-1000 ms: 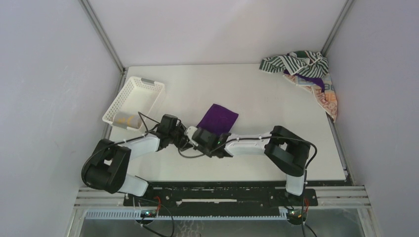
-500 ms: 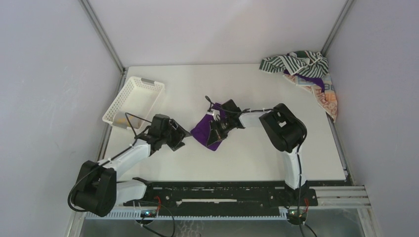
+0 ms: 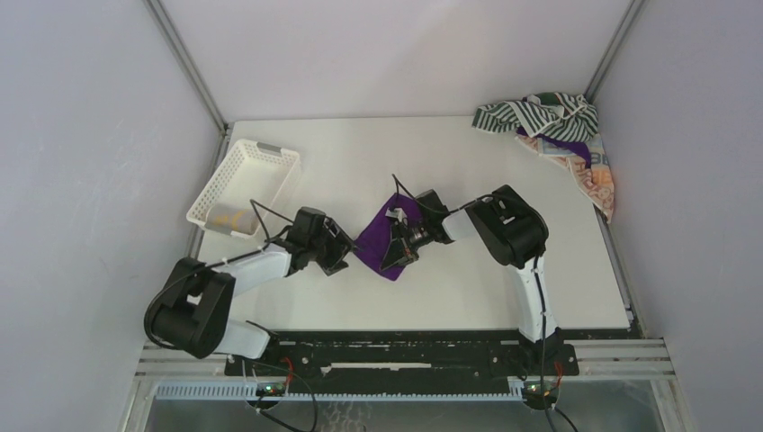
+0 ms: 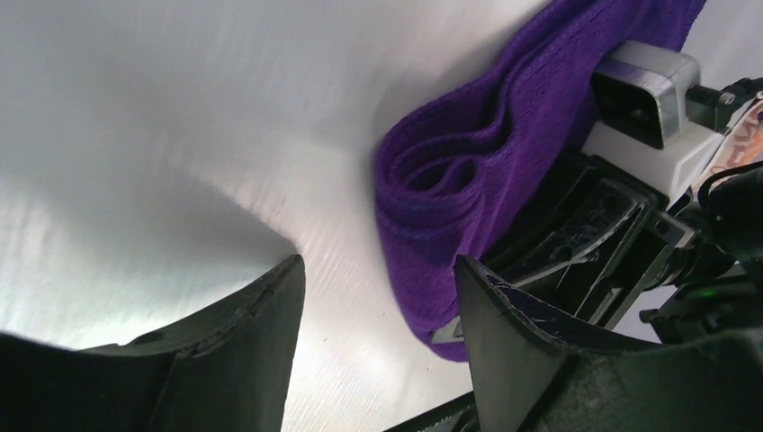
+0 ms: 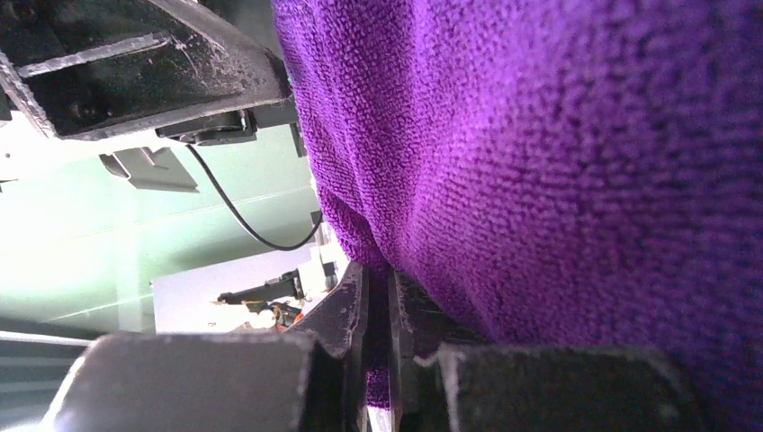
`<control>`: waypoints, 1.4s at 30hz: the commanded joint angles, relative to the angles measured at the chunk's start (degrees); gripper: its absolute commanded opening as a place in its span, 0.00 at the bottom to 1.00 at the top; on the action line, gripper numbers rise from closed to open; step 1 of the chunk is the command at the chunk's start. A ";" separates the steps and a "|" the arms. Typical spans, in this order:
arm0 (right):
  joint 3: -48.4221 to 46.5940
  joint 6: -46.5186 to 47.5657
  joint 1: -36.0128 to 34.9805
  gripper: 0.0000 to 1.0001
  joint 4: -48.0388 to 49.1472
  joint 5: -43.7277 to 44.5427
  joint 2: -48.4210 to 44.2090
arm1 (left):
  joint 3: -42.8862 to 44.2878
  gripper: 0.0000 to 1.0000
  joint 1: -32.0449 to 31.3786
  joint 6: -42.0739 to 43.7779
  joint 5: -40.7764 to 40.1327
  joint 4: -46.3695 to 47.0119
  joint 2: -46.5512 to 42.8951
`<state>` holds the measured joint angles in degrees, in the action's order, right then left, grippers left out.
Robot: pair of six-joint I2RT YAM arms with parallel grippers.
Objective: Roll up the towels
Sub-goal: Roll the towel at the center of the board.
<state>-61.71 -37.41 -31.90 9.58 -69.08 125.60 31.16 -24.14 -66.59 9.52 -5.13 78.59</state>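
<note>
**A:** From above, where's the towel in hand?

**B:** The purple towel lies mid-frame on the desk, bunched into a loose fold. The right tool is on its right edge. The left tool sits just beside its left end. The other towels are a pile in the upper right corner. The basket at upper left holds a yellow thing, too small to make out.

**A:** Left wrist view?

**B:** The left tool's fingers stand apart with bare desk between them: released, holding nothing. The towel fills the upper right of the frame. Its end shows looped layers, which I'd call a loose start of a roll.

**A:** Right wrist?

**B:** Purple cloth covers most of the frame. At bottom centre the right tool's fingers are clenched on a thin edge of it.

**A:** So which step?

**B:** Rolling the purple one, early on, I judge. Next, the left tool should pin or take the near end while the right turns its edge over tightly. A slack grip could let the loops fall open.
</note>
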 commanded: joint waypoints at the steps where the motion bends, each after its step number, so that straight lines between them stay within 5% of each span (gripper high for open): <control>1: 1.24 -2.58 -0.20 0.00 1.57 0.13 1.62 | 3.85 0.67 -1.14 0.49 -1.40 2.52 4.27; 8: 1.24 -1.44 -0.49 0.00 0.13 1.08 2.20 | 5.41 0.62 -1.86 0.57 -2.51 2.31 7.12; 14: 1.16 1.74 -0.86 0.05 -3.81 5.13 -0.86 | 5.45 0.36 -2.04 0.32 -2.83 -0.68 10.16; 21: -0.43 12.91 -3.85 0.32 -18.35 15.98 -12.38 | 7.25 0.12 -2.14 2.01 -4.32 -7.21 9.94; 28: -1.30 24.21 -13.92 0.46 -30.25 49.41 -26.78 | 12.52 0.07 -2.23 6.19 -4.52 -17.75 9.58; 34: -1.30 30.72 -27.51 0.51 -29.00 81.31 -28.33 | 18.13 0.08 -2.23 9.95 -5.40 -26.87 10.60; 42: -1.39 37.37 -40.57 0.53 -22.19 102.31 -26.67 | 20.49 0.08 -2.23 11.13 -4.66 -29.85 12.71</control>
<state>-62.28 -5.63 -68.20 -16.97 16.58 98.24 49.34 -26.13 -57.87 5.58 -30.61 90.08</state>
